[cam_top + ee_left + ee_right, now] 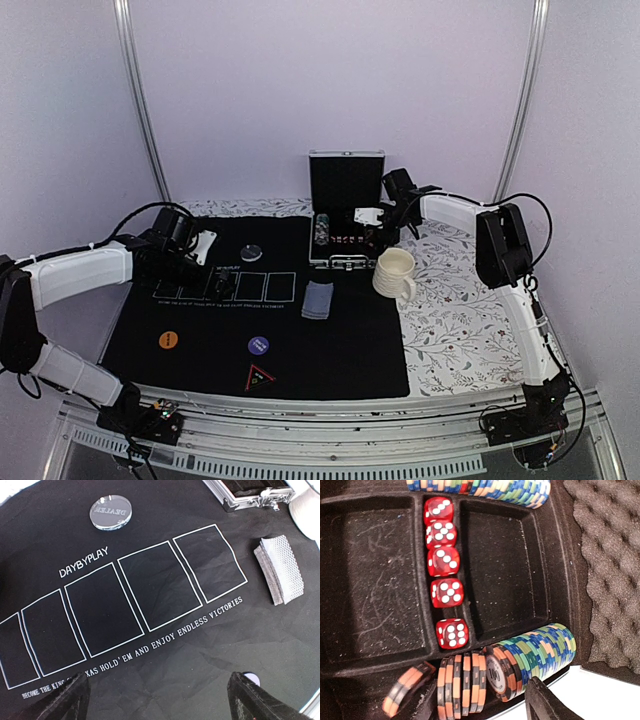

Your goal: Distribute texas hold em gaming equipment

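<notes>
Presumably for a pick, the right gripper [384,228] is poised over the poker chips [470,685] racked in the case [375,580], its fingers spread apart, while the left gripper [157,702] is held wide apart near the cards [282,570].

Clipped and hidden
Both fingers of the right gripper [380,228] show in its wrist view, so its opening can be told; the upper chip row [485,490] runs off the top edge; the case [250,492] and mug [307,510] are clipped in the left wrist view.
</notes>
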`<state>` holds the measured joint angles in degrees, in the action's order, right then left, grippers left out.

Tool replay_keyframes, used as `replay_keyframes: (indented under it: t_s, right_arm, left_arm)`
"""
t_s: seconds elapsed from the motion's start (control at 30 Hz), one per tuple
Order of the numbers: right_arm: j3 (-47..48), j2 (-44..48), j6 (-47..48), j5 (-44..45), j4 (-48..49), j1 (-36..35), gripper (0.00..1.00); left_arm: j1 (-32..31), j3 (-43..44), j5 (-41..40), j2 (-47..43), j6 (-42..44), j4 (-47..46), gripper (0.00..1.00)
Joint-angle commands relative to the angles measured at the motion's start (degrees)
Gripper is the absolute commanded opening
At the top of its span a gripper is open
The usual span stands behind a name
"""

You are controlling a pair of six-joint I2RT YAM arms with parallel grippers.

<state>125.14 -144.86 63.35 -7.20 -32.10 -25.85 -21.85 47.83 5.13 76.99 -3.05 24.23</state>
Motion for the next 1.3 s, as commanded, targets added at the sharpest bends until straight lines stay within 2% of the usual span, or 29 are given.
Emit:
replay_keyframes:
  t_s: [0.0,0.3,0.57,1.0,1.27]
  right_arm:
    - [-0.86,-3.39,-1.53,-2.69,-3.69,-1.1,0.56]
    - [-1.91,-1.94,-0.11,-3.08,-9.18,-1.27,0.43]
    - [-3.26,-0.87,1.07,-0.48,-10.39,-1.91,0.43]
    - [-2.37,-2.6,1.03,3.93,-3.4,-1.93,0.5]
    - [-2.45,-4.31,0.52,2.7,-5.87,-1.85,0.4]
  left_arm:
    - [0.58,-0.29,0.62,0.62,-0.2,-0.76,0.98]
    - [0.66,-0.29,0.65,0.72,-0.29,-0.76,0.98]
    - [0.67,-0.29,1.13,0.84,-0.38,-0.76,0.98]
    - [0.75,-0.32,1.35,0.81,-0.38,-0.76,0.98]
    - [0.84,-0.37,1.43,0.88,-0.38,-0.76,0.98]
